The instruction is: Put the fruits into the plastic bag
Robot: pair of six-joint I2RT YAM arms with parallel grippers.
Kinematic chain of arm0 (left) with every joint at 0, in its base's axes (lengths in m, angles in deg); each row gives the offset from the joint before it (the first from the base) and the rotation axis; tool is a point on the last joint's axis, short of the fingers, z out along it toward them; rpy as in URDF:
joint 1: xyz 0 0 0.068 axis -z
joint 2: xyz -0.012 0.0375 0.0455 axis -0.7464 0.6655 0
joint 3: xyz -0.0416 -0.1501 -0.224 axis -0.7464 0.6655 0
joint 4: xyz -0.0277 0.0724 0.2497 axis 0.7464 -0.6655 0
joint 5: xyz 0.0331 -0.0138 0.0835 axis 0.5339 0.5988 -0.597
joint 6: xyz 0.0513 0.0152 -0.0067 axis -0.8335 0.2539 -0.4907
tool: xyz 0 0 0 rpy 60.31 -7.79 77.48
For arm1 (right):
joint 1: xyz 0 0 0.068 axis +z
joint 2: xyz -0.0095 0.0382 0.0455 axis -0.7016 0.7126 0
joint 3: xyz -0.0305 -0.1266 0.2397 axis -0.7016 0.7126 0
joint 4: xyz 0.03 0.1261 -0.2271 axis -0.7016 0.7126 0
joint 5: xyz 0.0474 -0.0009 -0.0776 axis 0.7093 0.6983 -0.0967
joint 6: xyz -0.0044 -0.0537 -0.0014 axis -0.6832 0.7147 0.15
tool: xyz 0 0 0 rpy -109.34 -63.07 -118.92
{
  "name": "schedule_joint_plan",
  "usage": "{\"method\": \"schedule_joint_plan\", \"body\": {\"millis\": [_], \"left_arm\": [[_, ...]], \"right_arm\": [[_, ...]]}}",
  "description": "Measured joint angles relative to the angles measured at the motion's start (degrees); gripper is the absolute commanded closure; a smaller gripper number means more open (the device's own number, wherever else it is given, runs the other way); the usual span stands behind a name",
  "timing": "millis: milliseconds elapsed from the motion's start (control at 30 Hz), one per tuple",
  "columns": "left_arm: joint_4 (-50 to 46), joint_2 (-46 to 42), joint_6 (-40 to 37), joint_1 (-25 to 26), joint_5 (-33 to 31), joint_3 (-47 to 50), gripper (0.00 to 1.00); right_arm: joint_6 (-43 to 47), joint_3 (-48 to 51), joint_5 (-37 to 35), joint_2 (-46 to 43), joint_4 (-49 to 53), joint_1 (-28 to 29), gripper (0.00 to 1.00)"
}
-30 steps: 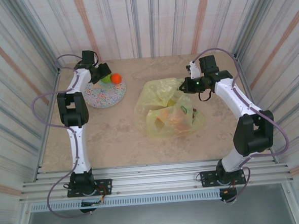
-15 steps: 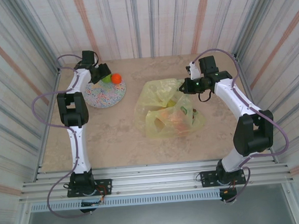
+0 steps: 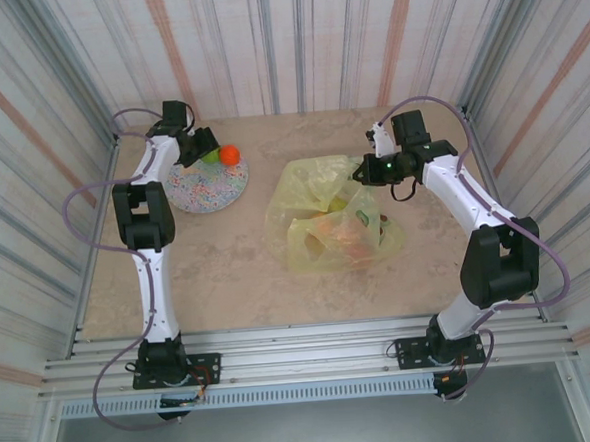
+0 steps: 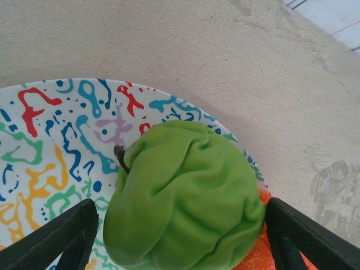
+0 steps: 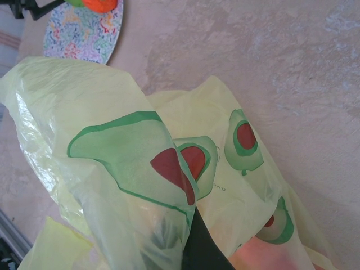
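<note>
beige table (image 3: 218,276), speckled plate (image 3: 201,192) left, plastic bag (image 3: 319,204) ctr

The plastic bag (image 5: 118,152) drapes over the right gripper (image 3: 360,173), leaving one dark finger (image 5: 198,250) partly showing, its grip unreadable. Fruits (image 3: 344,236) inside are blurred orange-pink shapes. The green fruit (image 4: 185,191) hides most of the orange fruit (image 4: 256,256). The picture edge crops the plate (image 4: 50,140) and the fingers (image 4: 62,236) of the left gripper (image 4: 181,205).

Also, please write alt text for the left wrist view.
A wrinkled green fruit sits on a speckled plate between the open black fingers of the left gripper. An orange fruit peeks out behind it, and the beige table lies beyond.
</note>
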Motion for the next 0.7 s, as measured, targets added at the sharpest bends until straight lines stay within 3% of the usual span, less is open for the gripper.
{"method": "schedule_joint_plan", "body": {"millis": [433,700], "left_arm": [[-0.4,1.0,-0.2,0.0,0.0,0.0,0.18],[-1.2,1.4,-0.2,-0.1,-0.1,0.0,0.3]], "right_arm": [[0.0,0.0,0.0,0.0,0.0,0.3,1.0],[0.0,0.1,0.0,0.0,0.0,0.3,1.0]]}}
